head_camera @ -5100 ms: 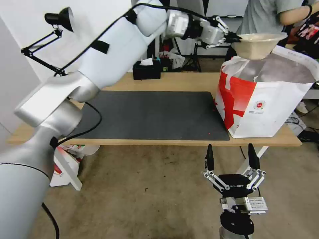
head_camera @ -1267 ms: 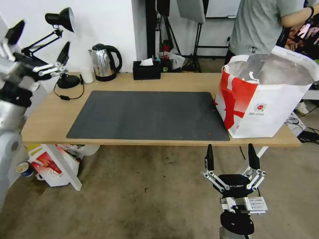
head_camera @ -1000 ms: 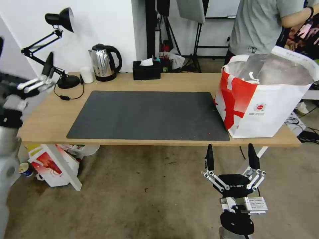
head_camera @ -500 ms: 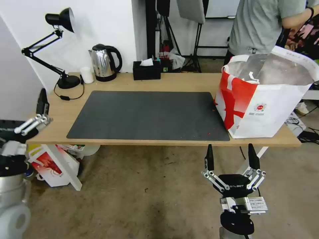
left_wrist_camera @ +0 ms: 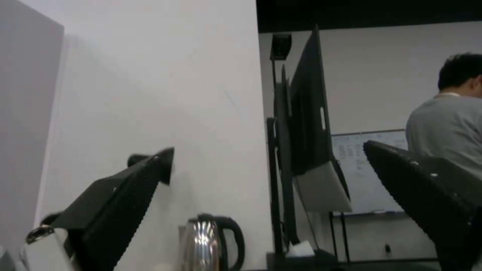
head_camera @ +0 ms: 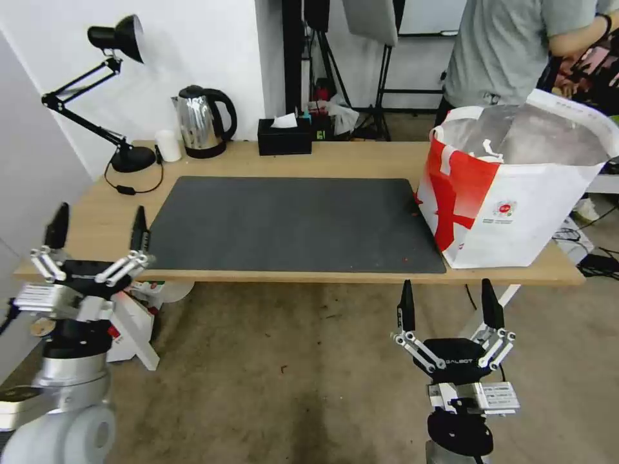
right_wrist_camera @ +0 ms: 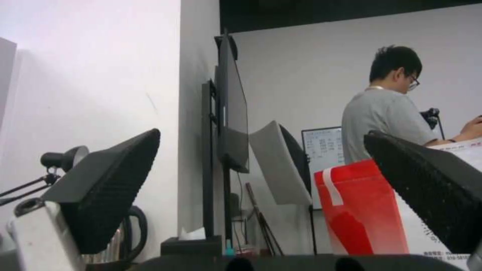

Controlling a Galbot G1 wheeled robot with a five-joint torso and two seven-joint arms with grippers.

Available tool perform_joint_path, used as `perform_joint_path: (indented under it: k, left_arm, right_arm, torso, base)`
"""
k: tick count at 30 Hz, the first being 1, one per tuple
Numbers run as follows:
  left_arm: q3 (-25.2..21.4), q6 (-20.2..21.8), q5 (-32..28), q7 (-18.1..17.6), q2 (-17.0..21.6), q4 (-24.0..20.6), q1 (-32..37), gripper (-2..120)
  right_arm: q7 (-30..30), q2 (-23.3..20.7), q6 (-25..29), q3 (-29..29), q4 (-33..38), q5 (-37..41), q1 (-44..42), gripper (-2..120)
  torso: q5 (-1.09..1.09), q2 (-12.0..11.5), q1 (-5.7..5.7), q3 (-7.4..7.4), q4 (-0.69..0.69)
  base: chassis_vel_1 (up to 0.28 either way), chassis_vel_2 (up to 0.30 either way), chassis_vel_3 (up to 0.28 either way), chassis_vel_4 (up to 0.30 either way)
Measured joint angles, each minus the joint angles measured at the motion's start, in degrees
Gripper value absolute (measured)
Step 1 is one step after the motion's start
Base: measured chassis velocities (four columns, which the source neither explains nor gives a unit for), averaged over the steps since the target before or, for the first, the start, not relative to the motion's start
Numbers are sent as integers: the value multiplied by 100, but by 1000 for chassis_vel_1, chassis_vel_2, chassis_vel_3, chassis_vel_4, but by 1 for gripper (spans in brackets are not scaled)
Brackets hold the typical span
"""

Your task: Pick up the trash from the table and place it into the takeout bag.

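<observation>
The takeout bag point(head_camera: 516, 193) stands on the table's point(head_camera: 335, 158) right end, just beside the mat point(head_camera: 290, 225). My right gripper point(head_camera: 446, 308), marked GALBOT, hangs below the table edge near the bag, fingers spread; my left gripper point(head_camera: 97, 229) sits well apart, spread too.

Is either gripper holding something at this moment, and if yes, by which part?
No. The left gripper and right gripper are both open and empty, below the front edge of the long light-wood table.
</observation>
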Motion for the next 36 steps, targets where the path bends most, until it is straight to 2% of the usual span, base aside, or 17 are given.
perform_joint_path:
  k: [9, 18, 25, 31, 36]
  left_arm:
    - [476, -252, 316, 77, -207, 266, 160, 100]
    - [731, -508, 504, 70, -353, 423, 339, 100]
    - [659, -671, 531, 52, -386, 454, 503, 100]
    - [449, -775, 488, 51, -428, 292, 787, 100]
    - [301, -882, 417, 183, -436, 197, 977, 100]
  right_arm:
    - [0, 0, 0, 0, 0, 0, 0, 100]
    - [0, 0, 0, 0, 0, 0, 1, 100]
    - [0, 0, 0, 0, 0, 0, 0, 100]
    - [0, 0, 0, 0, 0, 0, 0, 100]
    - [0, 0, 0, 0, 0, 0, 0, 100]
  torso:
    - [1, 0, 0, 0, 0]
    - [1, 0, 0, 0, 0]
    - [0, 0, 0, 0, 0]
    - [0, 0, 0, 0, 0]
    - [0, 0, 0, 0, 1]
  base:
    - [0, 0, 0, 0]
    - [0, 0, 0, 0]
    - [0, 0, 0, 0]
    - [0, 0, 0, 0]
    - [0, 0, 0, 0]
